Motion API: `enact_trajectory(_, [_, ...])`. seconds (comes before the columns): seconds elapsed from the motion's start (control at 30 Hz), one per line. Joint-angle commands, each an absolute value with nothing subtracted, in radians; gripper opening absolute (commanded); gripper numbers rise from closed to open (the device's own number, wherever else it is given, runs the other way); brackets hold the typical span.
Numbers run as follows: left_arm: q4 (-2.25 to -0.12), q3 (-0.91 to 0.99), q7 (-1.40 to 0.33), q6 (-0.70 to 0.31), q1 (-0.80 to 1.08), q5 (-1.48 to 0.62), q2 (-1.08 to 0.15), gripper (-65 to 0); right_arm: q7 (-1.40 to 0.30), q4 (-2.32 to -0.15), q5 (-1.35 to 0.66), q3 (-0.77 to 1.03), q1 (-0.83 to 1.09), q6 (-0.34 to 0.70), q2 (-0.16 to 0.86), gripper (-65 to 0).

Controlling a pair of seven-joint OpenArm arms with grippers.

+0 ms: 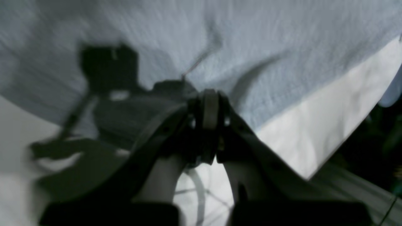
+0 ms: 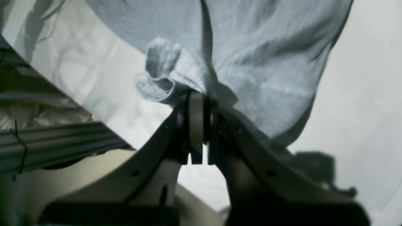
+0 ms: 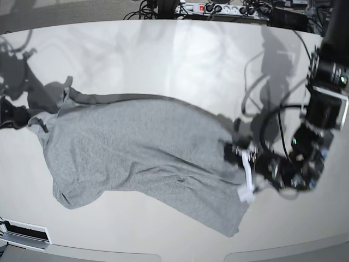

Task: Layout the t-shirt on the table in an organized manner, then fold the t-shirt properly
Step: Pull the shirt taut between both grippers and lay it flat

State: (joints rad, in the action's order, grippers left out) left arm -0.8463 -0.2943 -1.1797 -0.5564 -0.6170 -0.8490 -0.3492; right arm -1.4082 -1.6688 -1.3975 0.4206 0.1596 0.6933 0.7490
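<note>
The heather-grey t-shirt [image 3: 136,153] lies stretched across the white table [image 3: 180,60], plain side up, no lettering showing. My left gripper [image 3: 240,155] is at the shirt's right edge; in the left wrist view the left gripper [image 1: 209,100] is shut, with the t-shirt [image 1: 251,37] fanning out in creases from its tips. In the right wrist view my right gripper [image 2: 197,97] is shut on a bunched fold of the t-shirt [image 2: 267,72]. In the base view that corner sits at the far left, and the right arm is mostly out of frame.
A power strip [image 3: 218,8] and cables lie along the table's back edge. The table edge [image 1: 317,163] drops to a dark floor close to the left gripper. A metal rail [image 2: 62,138] runs beyond the table edge near the right gripper. A white label [image 3: 24,232] lies at the front left.
</note>
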Motion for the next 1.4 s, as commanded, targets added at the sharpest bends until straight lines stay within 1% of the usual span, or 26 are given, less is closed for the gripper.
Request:
enact_trajectory(0.0, [-0.862,-0.288,-1.185,-0.563,-0.641,-0.895,-0.354,-65.0,-1.396,-1.68,-1.439,0.432,0.17,0.698,0.777,-65.0])
enact_trajectory(0.17, [-0.862,-0.288,-1.309,-0.563,-0.58,-1.053,-0.355,-65.0,-1.396,-1.682,-1.474,0.432,0.243,0.698,0.776,-65.0])
enact_trajectory(0.27, [-0.862,-0.288,-1.355,-0.563,-0.571,-1.079,-0.358,-65.0,-1.396,-1.682,-1.459,0.432,0.265,0.698,0.776,-65.0])
enact_trajectory(0.47, [-0.862,-0.288,-1.363,-0.574,-0.571,-1.082,-0.392,-65.0,-1.396,-1.682,-1.458,0.432,0.308,0.698,0.778,-65.0])
enact_trajectory(0.6, [-0.862,-0.288,-1.369,-0.573,-0.571,-1.095,-0.451,-65.0,-1.396,-1.682,-1.406,0.432,0.319,0.698,0.779,-65.0])
enact_trajectory(0.73, [-0.881,-0.288,-1.396,-0.567,-0.572,-1.254,-0.514,-65.0,-1.396,-1.682,-1.35,0.432,0.335,0.698,0.805,-65.0])
enact_trajectory(0.87, [-0.928,-0.288,-1.396,-0.587,-0.571,-1.315,-0.569,-65.0,-1.368,-1.682,-1.242,0.432,0.341,0.698,0.817,-65.0])
enact_trajectory(1.03, [-0.981,-0.288,-1.396,-0.694,-0.562,-1.436,-0.609,-65.0,-1.258,-1.682,-1.192,0.432,0.341,0.698,0.808,-65.0])
enact_trajectory(1.07, [-0.993,-0.288,-1.396,-0.698,-0.554,-1.477,-0.617,-65.0,-1.254,-1.682,-1.168,0.432,0.341,0.698,0.809,-65.0])
enact_trajectory(1.2, [-1.065,-0.288,-1.396,-0.698,-0.487,-1.484,-0.647,-65.0,-1.256,-1.695,-1.152,0.431,0.373,0.698,0.812,-65.0])
enact_trajectory(1.37, [-1.16,-0.288,-1.396,-0.698,-0.354,-1.484,-0.672,-65.0,-1.256,-1.809,-1.114,0.431,0.482,0.698,0.812,-65.0])
